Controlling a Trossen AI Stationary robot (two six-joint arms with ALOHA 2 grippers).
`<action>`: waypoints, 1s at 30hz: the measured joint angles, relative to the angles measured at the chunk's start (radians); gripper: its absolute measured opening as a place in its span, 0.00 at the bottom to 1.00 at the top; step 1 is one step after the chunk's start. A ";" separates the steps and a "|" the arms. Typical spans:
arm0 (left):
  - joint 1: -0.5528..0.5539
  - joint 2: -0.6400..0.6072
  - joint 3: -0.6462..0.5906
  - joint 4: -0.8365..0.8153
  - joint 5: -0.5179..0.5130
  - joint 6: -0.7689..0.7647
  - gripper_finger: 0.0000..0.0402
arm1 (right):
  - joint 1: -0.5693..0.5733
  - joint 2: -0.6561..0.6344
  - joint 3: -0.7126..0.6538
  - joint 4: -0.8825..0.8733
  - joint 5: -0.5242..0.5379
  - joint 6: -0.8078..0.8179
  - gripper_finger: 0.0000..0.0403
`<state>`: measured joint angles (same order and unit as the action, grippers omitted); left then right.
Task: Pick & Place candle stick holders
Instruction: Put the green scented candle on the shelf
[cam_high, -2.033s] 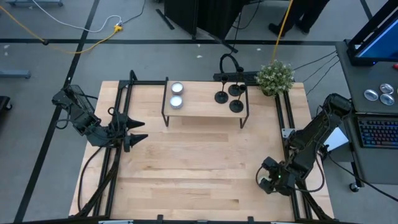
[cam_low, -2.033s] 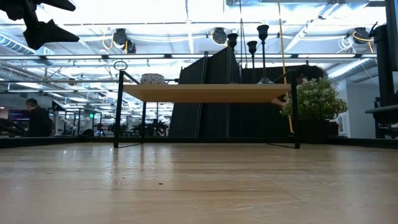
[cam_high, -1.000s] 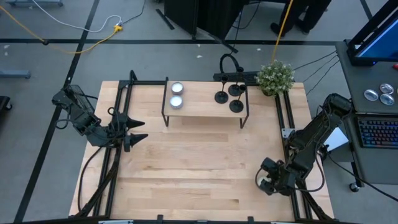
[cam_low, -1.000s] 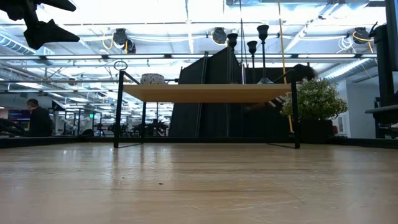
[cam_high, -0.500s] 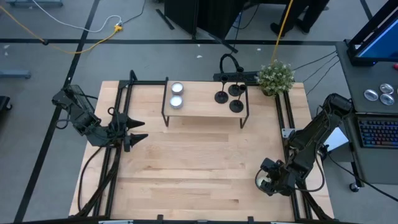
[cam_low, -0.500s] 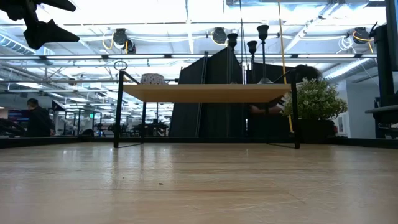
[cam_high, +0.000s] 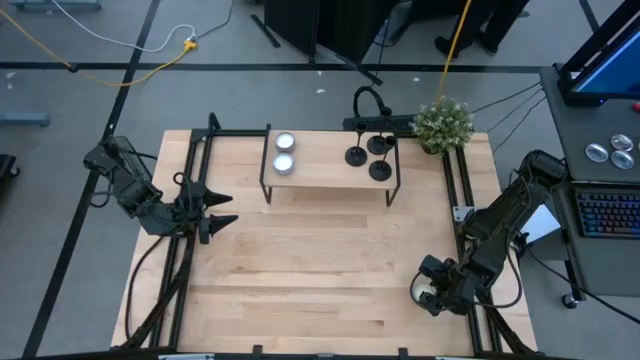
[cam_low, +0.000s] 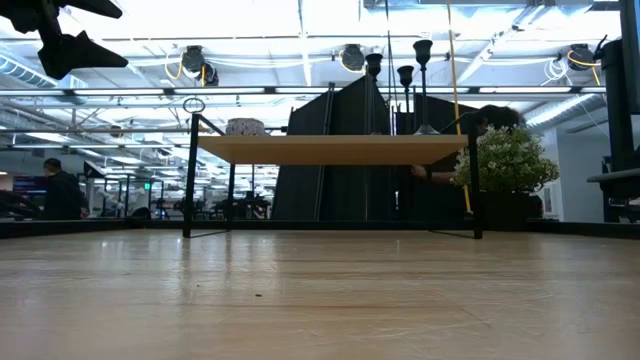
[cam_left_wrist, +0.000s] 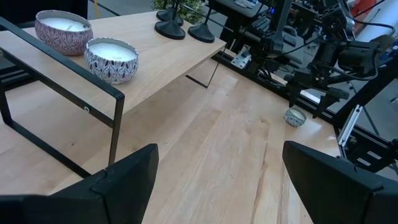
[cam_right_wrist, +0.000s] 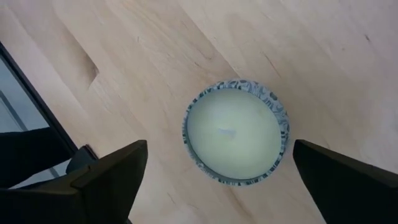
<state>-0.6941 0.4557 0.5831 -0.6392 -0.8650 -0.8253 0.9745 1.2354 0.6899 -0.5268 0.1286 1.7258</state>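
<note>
— Going left to right, what have you got?

— My left pincer (cam_high: 222, 208) hangs spread wide and idle at the left edge of the surface (cam_high: 300, 280). On the small raised shelf (cam_high: 320, 170) at the back sit two candles (cam_high: 284, 152), then the three candle stick holders (cam_high: 367, 155), upright and close together at its right end.

— And your right side?

— My right pincer (cam_right_wrist: 214, 171) hovers spread over a third candle (cam_right_wrist: 236, 131) near the front right corner, straddling it without touching.

— So which step is this?

— I judge no holder is picked yet. Next I'd need to lift away, reach to the shelf, and close on one stem without knocking its neighbours.
</note>
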 joint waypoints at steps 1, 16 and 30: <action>0.000 0.000 0.000 0.000 0.000 0.000 0.87 | 0.000 0.000 0.000 0.000 0.000 0.001 0.99; 0.000 0.000 0.000 0.000 -0.007 0.005 0.87 | -0.060 0.078 0.000 -0.008 -0.002 -0.052 0.99; 0.000 0.000 0.000 -0.008 -0.008 0.011 0.87 | -0.057 0.121 0.000 0.012 -0.077 -0.114 0.99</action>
<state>-0.6943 0.4559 0.5832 -0.6474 -0.8726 -0.8139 0.9176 1.3565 0.6899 -0.5152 0.0517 1.6118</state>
